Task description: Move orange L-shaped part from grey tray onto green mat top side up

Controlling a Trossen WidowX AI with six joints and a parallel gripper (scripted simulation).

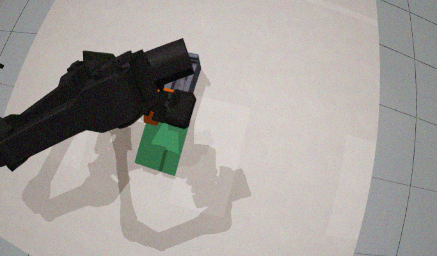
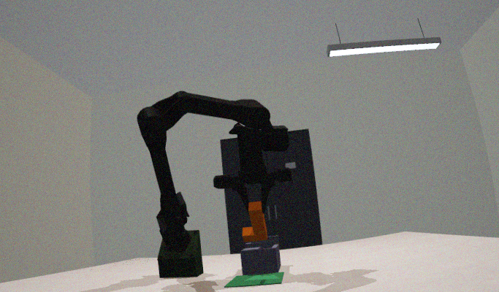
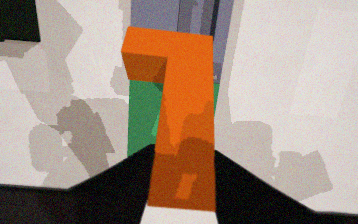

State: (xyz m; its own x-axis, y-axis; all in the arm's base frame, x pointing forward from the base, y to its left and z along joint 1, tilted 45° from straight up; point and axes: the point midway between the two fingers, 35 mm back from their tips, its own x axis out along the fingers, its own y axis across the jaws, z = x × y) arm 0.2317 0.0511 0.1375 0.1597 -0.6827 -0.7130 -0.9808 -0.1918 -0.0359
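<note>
My gripper (image 3: 182,154) (image 2: 255,202) is shut on the straight end of the orange L-shaped part (image 3: 185,100) (image 2: 256,223) (image 1: 149,119). The part hangs upright from the fingers, its L-shaped end lowest, clear above the grey tray (image 2: 260,259) (image 1: 184,81) (image 3: 155,15). In the wrist view the part hangs over the near edge of the tray and the far edge of the green mat (image 3: 142,115). The green mat (image 1: 157,150) (image 2: 254,280) lies flat right beside the tray. The tray's pocket is mostly hidden by the arm in the overhead view.
The arm's dark base block (image 2: 180,257) stands on the table to the left of the tray. A dark panel (image 2: 300,190) stands behind the tray. The arm covers much of the upper left of the overhead view.
</note>
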